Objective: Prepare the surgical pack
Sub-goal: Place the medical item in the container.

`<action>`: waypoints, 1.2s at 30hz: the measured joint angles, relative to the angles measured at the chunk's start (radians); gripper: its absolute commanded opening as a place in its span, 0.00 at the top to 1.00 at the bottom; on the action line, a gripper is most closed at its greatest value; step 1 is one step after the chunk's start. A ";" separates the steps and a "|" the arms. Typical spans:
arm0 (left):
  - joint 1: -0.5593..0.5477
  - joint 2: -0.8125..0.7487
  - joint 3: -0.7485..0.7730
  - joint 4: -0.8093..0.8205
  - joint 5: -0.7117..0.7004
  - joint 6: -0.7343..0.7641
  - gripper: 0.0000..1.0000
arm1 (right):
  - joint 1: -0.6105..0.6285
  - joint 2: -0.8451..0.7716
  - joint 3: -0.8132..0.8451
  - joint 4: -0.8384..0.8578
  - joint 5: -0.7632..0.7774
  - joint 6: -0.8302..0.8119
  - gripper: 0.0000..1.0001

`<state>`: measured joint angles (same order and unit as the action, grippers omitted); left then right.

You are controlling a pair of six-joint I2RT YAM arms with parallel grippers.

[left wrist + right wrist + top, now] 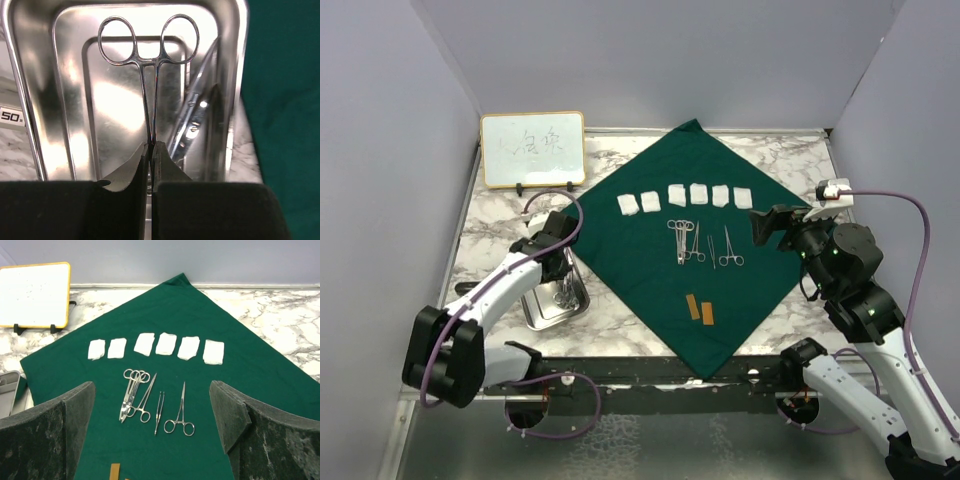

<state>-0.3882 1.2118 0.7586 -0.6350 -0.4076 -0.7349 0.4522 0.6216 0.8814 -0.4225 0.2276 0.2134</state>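
Note:
The dark green drape [700,270] lies spread as a diamond on the marble table. On it are a row of several white gauze squares [685,197] and silver instruments [703,243]. The small steel tray [536,312] stands left of the drape. My left gripper [561,283] is over the tray. In the left wrist view it [151,146] is shut on the tip end of ring-handled forceps [149,65] inside the tray [30,100], beside another instrument [192,120]. My right gripper [770,225] is open above the drape's right side, facing the instruments [150,400] and gauze [157,345].
A yellow-framed whiteboard [532,150] stands at the back left, also seen in the right wrist view [35,292]. Two tan strips [698,308] lie on the drape's near part. Grey walls close in the table on three sides.

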 measured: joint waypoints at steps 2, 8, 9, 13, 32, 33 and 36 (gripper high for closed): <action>0.021 0.034 -0.024 0.001 0.011 0.000 1.00 | 0.000 0.000 0.000 0.000 0.000 0.000 0.01; 0.031 0.098 -0.047 0.007 0.060 0.000 1.00 | 0.000 0.000 0.000 0.000 0.000 0.000 0.01; 0.031 0.098 -0.048 0.009 0.068 0.000 1.00 | 0.000 0.000 0.000 0.000 0.000 0.000 0.01; 0.031 0.097 -0.050 0.019 0.093 0.000 0.89 | 0.000 0.000 0.000 0.000 0.000 0.001 0.00; 0.026 0.003 0.100 0.094 0.188 0.035 0.46 | 0.000 -0.001 0.000 0.000 0.000 0.002 0.00; 0.022 0.005 0.108 0.111 0.197 0.037 0.46 | 0.000 -0.001 0.000 0.000 0.000 0.002 0.00; -0.035 0.038 0.132 0.164 0.218 0.038 0.46 | 0.000 0.000 0.000 0.000 0.000 0.002 0.00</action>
<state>-0.4236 1.2495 0.8909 -0.4706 -0.1898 -0.6968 0.4522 0.6216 0.8814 -0.4225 0.2276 0.2153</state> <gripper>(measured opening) 0.538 0.997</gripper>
